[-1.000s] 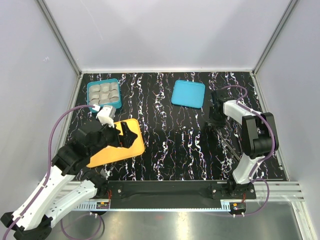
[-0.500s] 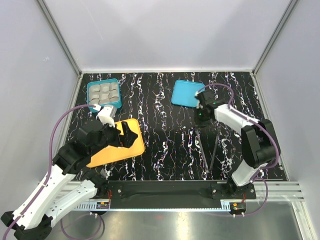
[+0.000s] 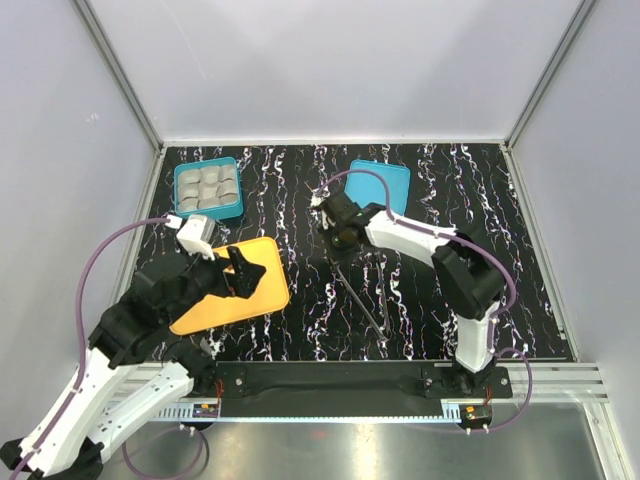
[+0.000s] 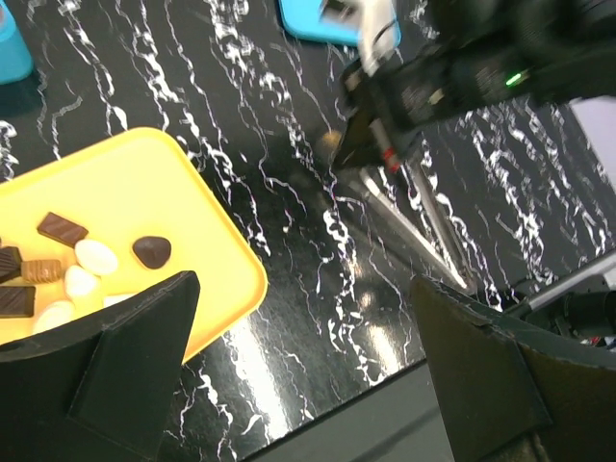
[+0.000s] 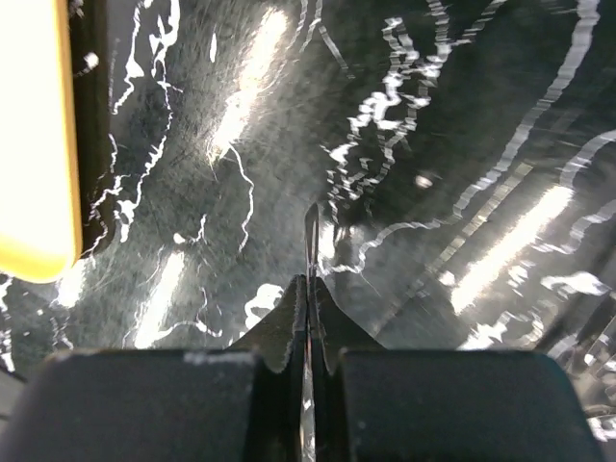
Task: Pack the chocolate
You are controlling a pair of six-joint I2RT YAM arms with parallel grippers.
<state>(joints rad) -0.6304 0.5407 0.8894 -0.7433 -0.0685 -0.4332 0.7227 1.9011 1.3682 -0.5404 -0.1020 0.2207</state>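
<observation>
Several tiny chocolate pieces, dark brown (image 4: 151, 251) and cream-white (image 4: 95, 256), lie on the orange tray (image 4: 144, 183), which the top view shows at the left front (image 3: 225, 305). My left gripper (image 3: 245, 275) hangs open and empty over the tray's right edge; its fingers (image 4: 135, 366) frame the left wrist view. My right gripper (image 3: 340, 235) is shut on thin metal tweezers (image 3: 362, 305) at mid-table, right of the tray. In the right wrist view the closed jaws pinch the blade (image 5: 311, 231), with the tray's edge (image 5: 34, 144) at the left.
A teal box with pale compartments (image 3: 208, 188) stands at the back left. The flat teal lid (image 3: 385, 182) lies at the back centre, partly under the right arm's cable. The table's front edge and a metal rail run along the bottom.
My right arm has swung left from the right side to mid-table, carrying the tweezers toward the tray. My left arm has shifted slightly.
</observation>
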